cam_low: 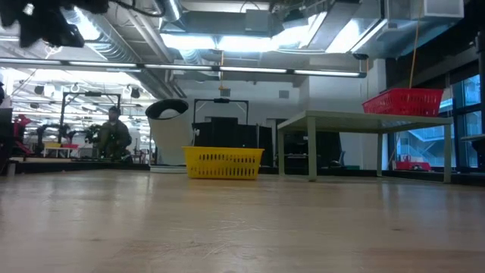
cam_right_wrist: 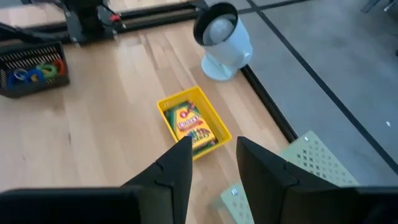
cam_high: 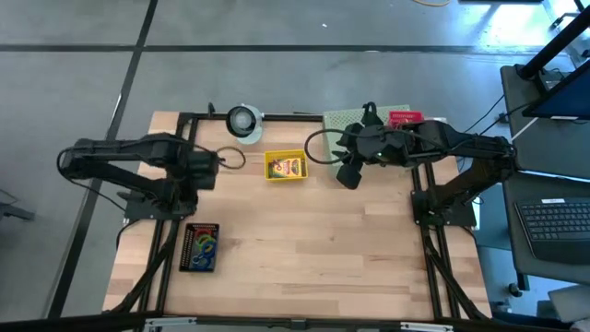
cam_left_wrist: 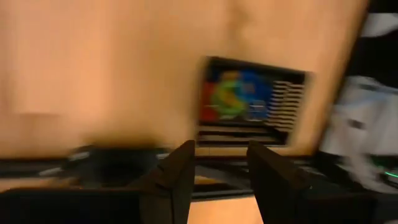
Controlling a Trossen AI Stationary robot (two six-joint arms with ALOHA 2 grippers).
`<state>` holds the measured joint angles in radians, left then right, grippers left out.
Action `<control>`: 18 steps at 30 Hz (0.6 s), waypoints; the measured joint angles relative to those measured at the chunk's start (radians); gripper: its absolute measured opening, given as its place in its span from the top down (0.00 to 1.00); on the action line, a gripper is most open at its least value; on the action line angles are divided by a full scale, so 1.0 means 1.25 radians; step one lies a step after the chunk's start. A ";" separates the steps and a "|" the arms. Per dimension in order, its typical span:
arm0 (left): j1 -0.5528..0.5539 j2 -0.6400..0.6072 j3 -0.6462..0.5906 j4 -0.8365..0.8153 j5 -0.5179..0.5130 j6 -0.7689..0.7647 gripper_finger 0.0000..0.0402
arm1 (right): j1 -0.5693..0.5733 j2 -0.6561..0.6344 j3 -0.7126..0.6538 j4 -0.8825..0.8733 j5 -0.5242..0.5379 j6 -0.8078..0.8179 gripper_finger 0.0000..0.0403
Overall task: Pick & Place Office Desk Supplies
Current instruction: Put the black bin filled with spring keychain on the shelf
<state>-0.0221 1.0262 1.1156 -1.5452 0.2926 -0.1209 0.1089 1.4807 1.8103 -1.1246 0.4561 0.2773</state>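
Closest to my right wrist camera, the right gripper (cam_right_wrist: 208, 165) hangs part-spread and empty to the right of the yellow tray (cam_right_wrist: 214, 121) mid-table holding the crayon box (cam_right_wrist: 191, 126). I judge that box light, stiff, slick; grip its long edges. Left gripper (cam_left_wrist: 221, 177), jaws apart, holds nothing near the black organizer (cam_high: 200, 247) of rubber bands (cam_left_wrist: 231, 94).

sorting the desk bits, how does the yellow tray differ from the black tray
The yellow tray holds a crayon box and sits near the table's far middle; the black tray holds coloured rubber-band loops and sits nearer the front left. The yellow one is bright and squarer, the black one dark and longer. Both are shallow, rectangular and lie flat on the wood.
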 joint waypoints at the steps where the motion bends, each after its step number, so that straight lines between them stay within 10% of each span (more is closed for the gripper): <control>1: -0.023 0.007 0.000 0.014 0.037 -0.023 0.65 | 0.000 0.000 0.000 -0.010 0.000 0.000 0.69; 6: -0.206 0.035 0.000 0.112 0.065 -0.174 0.65 | 0.015 0.000 0.000 -0.048 0.000 0.000 0.69; 18: -0.744 0.207 0.000 0.376 -0.222 -0.563 0.65 | 0.047 -0.024 0.000 -0.055 0.086 0.067 0.69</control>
<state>-0.9525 1.2852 1.1156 -1.0748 0.0151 -0.8251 0.1677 1.4509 1.8099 -1.1931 0.5636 0.3616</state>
